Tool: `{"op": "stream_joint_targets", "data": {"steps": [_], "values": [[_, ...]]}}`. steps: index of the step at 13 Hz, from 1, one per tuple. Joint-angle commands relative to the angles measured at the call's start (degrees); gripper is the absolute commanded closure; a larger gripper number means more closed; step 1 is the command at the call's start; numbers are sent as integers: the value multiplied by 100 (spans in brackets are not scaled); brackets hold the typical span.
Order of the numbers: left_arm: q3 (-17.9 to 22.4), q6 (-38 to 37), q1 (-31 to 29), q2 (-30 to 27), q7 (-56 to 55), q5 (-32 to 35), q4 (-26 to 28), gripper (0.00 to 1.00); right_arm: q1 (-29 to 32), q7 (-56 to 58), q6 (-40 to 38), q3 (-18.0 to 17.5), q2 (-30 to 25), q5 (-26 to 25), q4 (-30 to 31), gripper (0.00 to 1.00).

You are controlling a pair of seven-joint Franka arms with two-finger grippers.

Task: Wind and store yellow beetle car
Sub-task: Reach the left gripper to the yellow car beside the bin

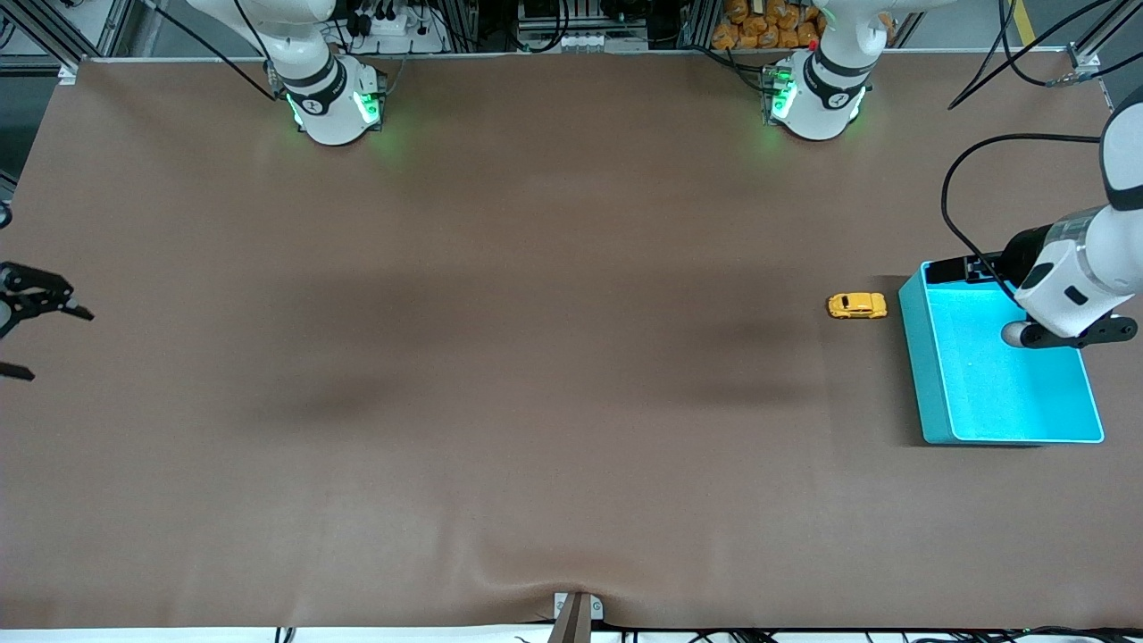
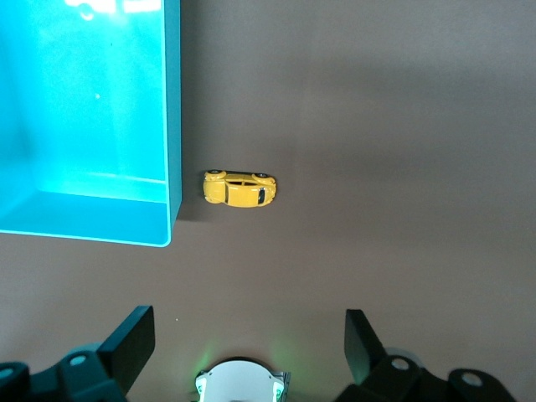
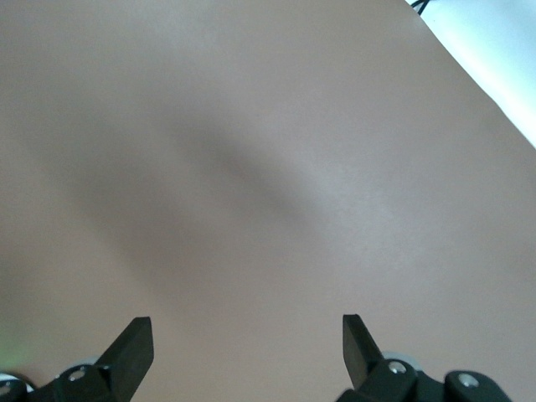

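The yellow beetle car stands on the brown table beside the turquoise bin, on the side toward the right arm. It also shows in the left wrist view, next to the bin's wall. My left gripper hangs high over the bin's corner farthest from the front camera; in its wrist view it is open and empty, well above the car. My right gripper is open and empty at the right arm's end of the table, over bare table.
The bin holds nothing that I can see. The bases of two other arms stand along the table's edge farthest from the front camera. A black cable loops above the bin.
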State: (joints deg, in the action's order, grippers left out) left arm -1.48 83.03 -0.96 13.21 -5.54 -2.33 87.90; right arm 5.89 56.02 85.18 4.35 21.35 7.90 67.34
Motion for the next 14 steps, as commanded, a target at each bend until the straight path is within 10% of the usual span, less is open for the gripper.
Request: {"op": "stream_joint_targets", "data": {"steps": [1,8,14], "values": [[-1,335,-18,-221,-183,-110,515,0,-263,-1142,-526,57,-236,-16,-115,0],[-1,2743,-80,-1602,-734,-206,3539,0,-237,-3842,-987,66,-656,19,-73,0],[-177,4051,-44,-1523,-2545,-320,4585,0,-571,-4924,461,39,-2027,-332,2182,0]]}}
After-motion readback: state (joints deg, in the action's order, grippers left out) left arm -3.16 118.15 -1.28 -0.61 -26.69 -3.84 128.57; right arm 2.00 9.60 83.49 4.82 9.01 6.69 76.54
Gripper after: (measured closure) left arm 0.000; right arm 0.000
